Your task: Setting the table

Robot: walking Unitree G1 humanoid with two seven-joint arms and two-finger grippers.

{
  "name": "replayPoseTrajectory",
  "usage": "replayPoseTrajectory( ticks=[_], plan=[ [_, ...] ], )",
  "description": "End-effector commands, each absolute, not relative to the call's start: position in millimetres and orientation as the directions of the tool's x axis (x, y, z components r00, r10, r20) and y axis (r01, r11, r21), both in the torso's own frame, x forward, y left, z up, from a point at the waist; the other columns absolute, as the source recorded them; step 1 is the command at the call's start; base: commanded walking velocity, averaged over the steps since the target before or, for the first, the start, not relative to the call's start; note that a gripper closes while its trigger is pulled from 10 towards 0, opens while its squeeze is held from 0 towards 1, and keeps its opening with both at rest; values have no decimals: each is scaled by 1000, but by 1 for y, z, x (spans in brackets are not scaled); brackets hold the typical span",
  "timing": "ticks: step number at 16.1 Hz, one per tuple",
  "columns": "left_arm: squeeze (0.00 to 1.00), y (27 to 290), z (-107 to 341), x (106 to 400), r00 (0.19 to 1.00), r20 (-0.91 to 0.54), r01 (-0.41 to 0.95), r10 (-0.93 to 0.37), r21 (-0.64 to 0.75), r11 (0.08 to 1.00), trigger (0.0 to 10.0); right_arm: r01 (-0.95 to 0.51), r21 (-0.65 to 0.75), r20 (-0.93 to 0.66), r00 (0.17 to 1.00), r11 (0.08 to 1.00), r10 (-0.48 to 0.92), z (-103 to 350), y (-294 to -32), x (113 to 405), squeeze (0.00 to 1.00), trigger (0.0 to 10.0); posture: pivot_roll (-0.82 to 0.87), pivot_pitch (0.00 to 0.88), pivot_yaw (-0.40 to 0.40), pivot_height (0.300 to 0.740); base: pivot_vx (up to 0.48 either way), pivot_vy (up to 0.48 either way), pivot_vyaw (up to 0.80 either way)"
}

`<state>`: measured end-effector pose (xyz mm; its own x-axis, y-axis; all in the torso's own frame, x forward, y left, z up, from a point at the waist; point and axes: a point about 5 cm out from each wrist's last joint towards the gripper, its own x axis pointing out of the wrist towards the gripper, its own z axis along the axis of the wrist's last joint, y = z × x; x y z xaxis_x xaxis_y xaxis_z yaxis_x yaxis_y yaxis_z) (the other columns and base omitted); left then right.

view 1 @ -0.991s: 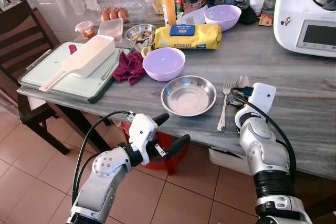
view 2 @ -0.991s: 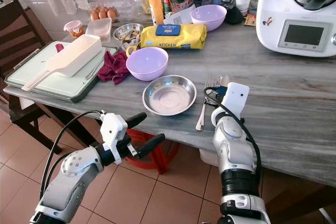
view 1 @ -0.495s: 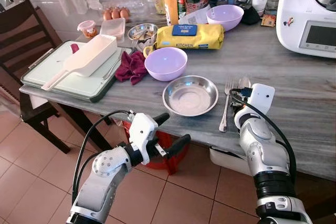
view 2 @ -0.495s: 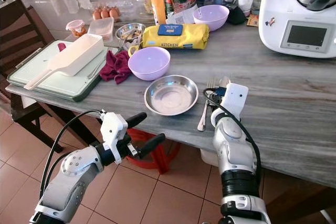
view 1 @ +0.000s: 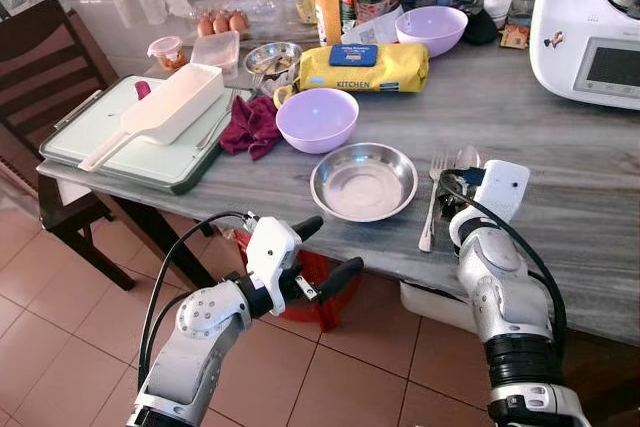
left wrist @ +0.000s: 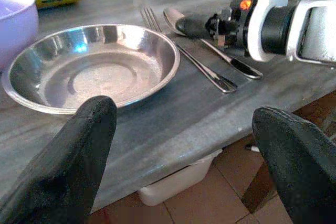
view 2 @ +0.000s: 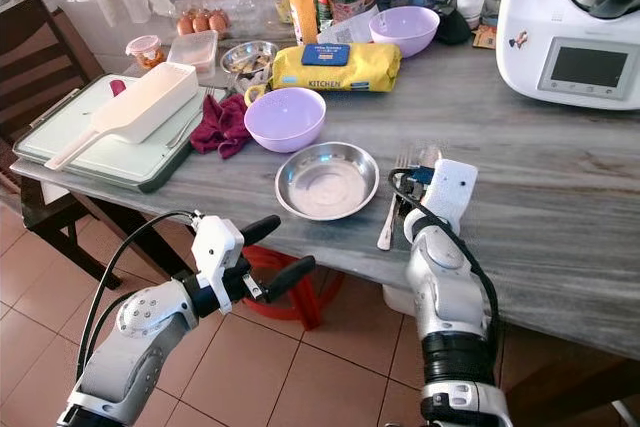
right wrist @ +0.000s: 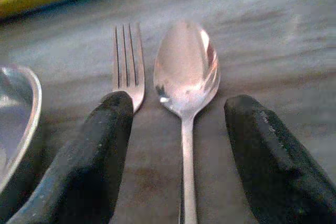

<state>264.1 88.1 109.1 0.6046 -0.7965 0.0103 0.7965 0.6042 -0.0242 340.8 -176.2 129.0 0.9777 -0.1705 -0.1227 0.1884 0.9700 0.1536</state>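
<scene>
Grey wood-grain bench is pretty cluttered at the back, with a yellow wipes pack, two purple bowls (nearer one) and a white kitchen machine, plus a green tray holding a white scoop on the robot's left. Near the front edge sits a steel plate, with a fork just beside it on the right and a spoon right next to the fork. The right hand is down on the bench, fingers spread wide either side of the spoon handle, one finger lying over the fork. The left hand hangs just past the bench edge over the tiled floor, fingers wide apart, gripping nothing.
</scene>
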Motion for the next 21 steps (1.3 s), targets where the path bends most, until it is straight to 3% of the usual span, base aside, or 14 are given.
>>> replayPoseTrajectory(
  ticks=[1,5,9,11,14,21],
  plan=[
    [0,90,107,265,601,-2,799,-799,-11,601,10000,194,180,-79,980,964,-182,137,-175,341,1000,10000,-104,85,153,740,0,0,0],
    [0,90,103,266,604,-3,797,-797,-13,604,10000,162,198,37,984,967,-173,158,-172,343,1000,10000,-105,82,151,740,0,0,0],
    [0,90,101,266,605,-2,796,-796,-14,605,10000,151,91,139,977,984,-163,174,-170,340,1000,10000,-106,77,148,740,0,0,0],
    [0,90,99,265,606,2,796,-796,-15,606,10000,165,16,261,951,986,-163,197,-173,333,1000,10000,-110,75,146,740,0,0,0],
    [0,88,100,266,606,8,796,-796,-14,605,10000,155,9,305,940,988,-150,209,-178,327,1000,10000,-120,72,141,740,0,0,0],
    [0,86,101,267,630,38,776,-775,-18,630,10000,107,-63,199,976,992,-92,177,-190,298,1000,10000,-147,69,127,740,0,0,0]
  ],
)
